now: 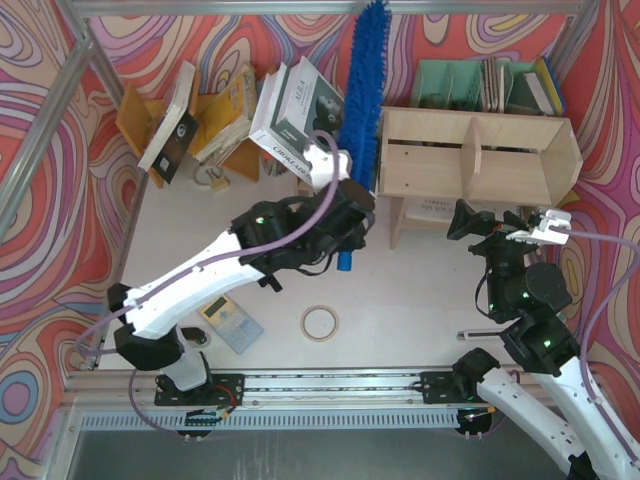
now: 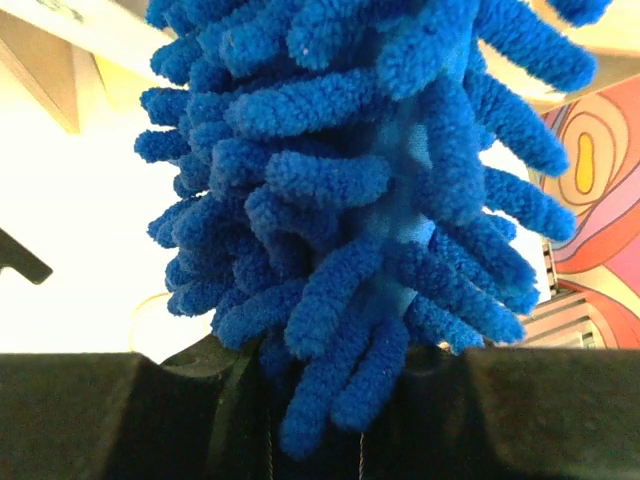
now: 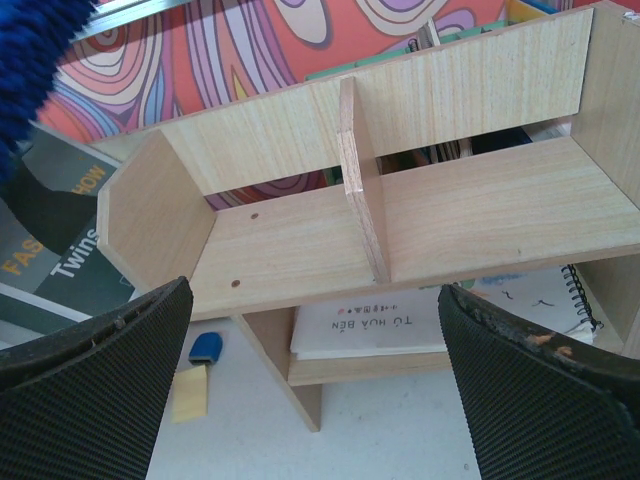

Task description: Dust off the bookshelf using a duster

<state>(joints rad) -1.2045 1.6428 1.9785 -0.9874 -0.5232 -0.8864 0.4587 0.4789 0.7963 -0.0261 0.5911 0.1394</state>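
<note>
Bare white counter [image 1: 400, 300] at 6 o'clock, just a tape ring [image 1: 319, 323]. Gripping the duster [image 1: 362, 90] with left tool [image 1: 348, 215] at the bookshelf's [image 1: 500, 165] 9 o'clock edge; right tool [image 1: 490, 225] gaping wide.

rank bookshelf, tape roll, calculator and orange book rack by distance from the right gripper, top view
From the right gripper:
1. bookshelf, directly ahead of it
2. tape roll, off to its left
3. calculator, farther left still
4. orange book rack, back left corner

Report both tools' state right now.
Left tool: closed on the duster.
Right tool: open, holding nothing.
</note>
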